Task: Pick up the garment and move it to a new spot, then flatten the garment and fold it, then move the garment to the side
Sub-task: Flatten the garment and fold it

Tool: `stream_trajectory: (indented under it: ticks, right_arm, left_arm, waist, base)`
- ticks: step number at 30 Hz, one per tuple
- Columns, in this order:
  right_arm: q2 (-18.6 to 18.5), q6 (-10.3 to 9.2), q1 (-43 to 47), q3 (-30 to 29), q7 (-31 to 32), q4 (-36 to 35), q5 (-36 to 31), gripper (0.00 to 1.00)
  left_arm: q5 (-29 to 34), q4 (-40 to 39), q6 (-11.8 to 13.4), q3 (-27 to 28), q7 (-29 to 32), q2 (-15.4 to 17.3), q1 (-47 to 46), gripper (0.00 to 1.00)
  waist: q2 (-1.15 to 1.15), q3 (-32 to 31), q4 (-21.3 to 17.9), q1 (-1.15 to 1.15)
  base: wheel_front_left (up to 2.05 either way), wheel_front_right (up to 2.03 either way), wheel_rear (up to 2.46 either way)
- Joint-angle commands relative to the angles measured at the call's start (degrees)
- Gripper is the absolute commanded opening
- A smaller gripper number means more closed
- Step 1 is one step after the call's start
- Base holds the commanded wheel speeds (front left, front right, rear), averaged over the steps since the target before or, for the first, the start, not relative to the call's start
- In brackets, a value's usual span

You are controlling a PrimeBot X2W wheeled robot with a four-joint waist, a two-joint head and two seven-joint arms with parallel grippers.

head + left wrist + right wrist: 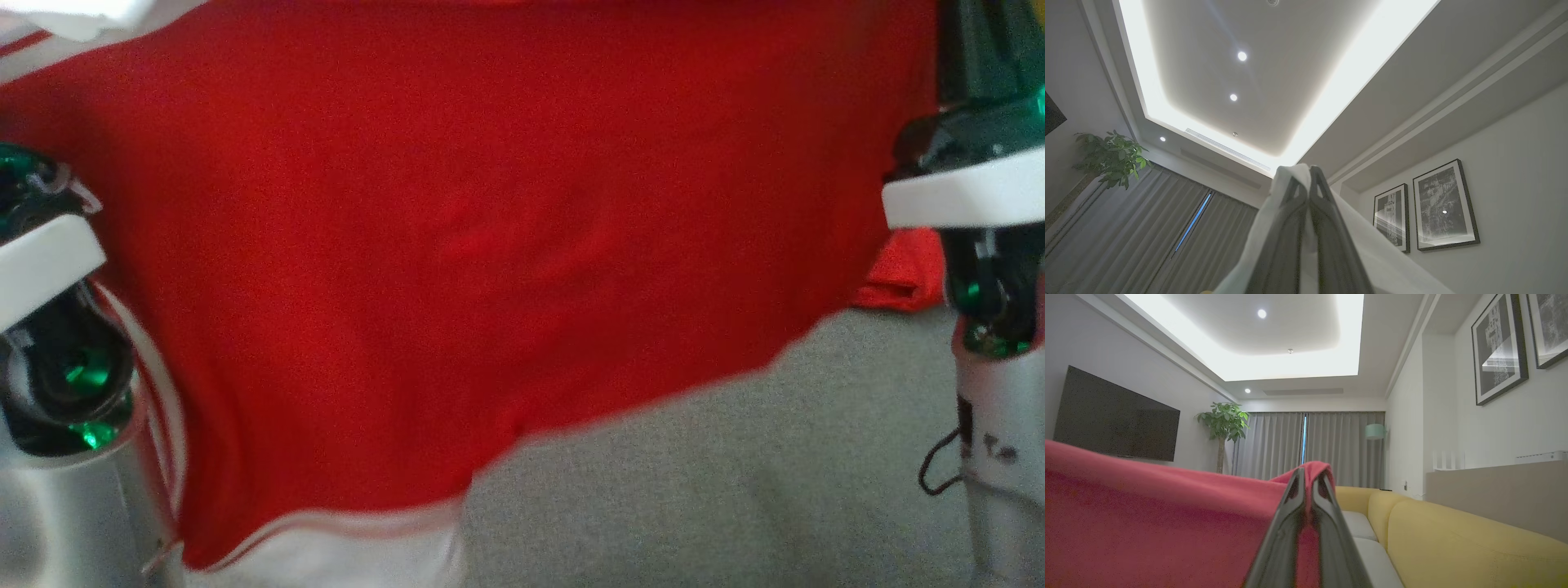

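Both ends clenched: left gripper (1307, 173) grasps a white-trimmed edge of the garment (490, 245), with cloth wrapped over both fingertips. The right gripper (1309, 475) grasps a red fold, the fabric falling away to its left in its wrist view. The garment hangs spread between the two grippers, its hem slanting across a grey surface (735, 490). A yellow sofa (1453, 539) lies beyond, right of the right gripper.

Garment (457, 245) spans frame centre, between left arm (57, 343) at left edge and right arm (988, 245) at right edge; floor (735, 490) behind, lower right.
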Motion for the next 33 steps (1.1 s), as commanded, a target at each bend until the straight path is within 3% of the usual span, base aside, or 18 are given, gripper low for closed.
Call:
stream_trajectory:
  ticks: [1, 5, 9, 15, 22, 28, 33]
  right_arm:
    - [1.19, 0.37, -0.86, 0.15, 1.48, -2.94, -0.78, 0.0]
    - [2.52, 0.37, -0.71, -1.31, 5.19, -5.33, -2.72, 0.0]
    - [2.86, 0.37, -4.61, -1.55, 6.82, -1.93, -3.12, 0.0]
    - [-0.37, 0.37, -23.09, 1.08, 5.13, 14.62, -3.62, 0.0]
    - [-1.22, 0.37, -45.92, 0.9, -4.26, 37.13, -8.41, 0.0]
    - [0.09, 0.37, -49.36, -0.45, -9.95, 49.51, -11.32, 0.0]
    - [0.18, 0.37, -45.55, 1.1, -12.74, 58.27, -11.94, 0.0]
  left_arm:
    - [-0.3, -1.86, 0.49, 2.33, 1.12, 1.86, -3.04, 0.0]
    - [-0.42, 0.55, 1.24, 2.77, 3.4, 3.19, -4.93, 0.0]
    - [-1.24, 9.67, 0.12, 2.69, 4.7, 5.13, -9.62, 0.0]
    - [0.47, 30.1, -3.42, 1.86, 2.16, 10.46, -26.76, 0.0]
    - [4.18, 51.45, -5.68, -1.65, -4.96, 13.95, -47.38, 0.0]
    - [4.96, 62.24, -6.64, -5.25, -8.63, 13.17, -51.29, 0.0]
    - [4.34, 67.14, -7.03, -9.76, -10.67, 11.4, -46.66, 0.0]
  waist:
    - [0.0, 0.96, 0.11, 0.01]
    - [0.0, 4.51, 0.75, 0.01]
    - [0.0, 10.21, 1.83, 0.01]
    - [0.0, 20.54, 4.22, 0.01]
    - [0.0, 26.62, 7.21, 0.01]
    - [0.0, 27.35, 8.56, 0.01]
    - [0.0, 26.73, 9.58, 0.01]
  base:
    - [0.0, 0.0, 0.0]
    - [0.0, 0.0, 0.0]
    - [0.0, 0.0, 0.0]
    - [0.0, 0.0, 0.0]
    - [0.0, 0.0, 0.0]
    - [0.0, 0.0, 0.0]
    - [0.0, 0.0, 0.0]
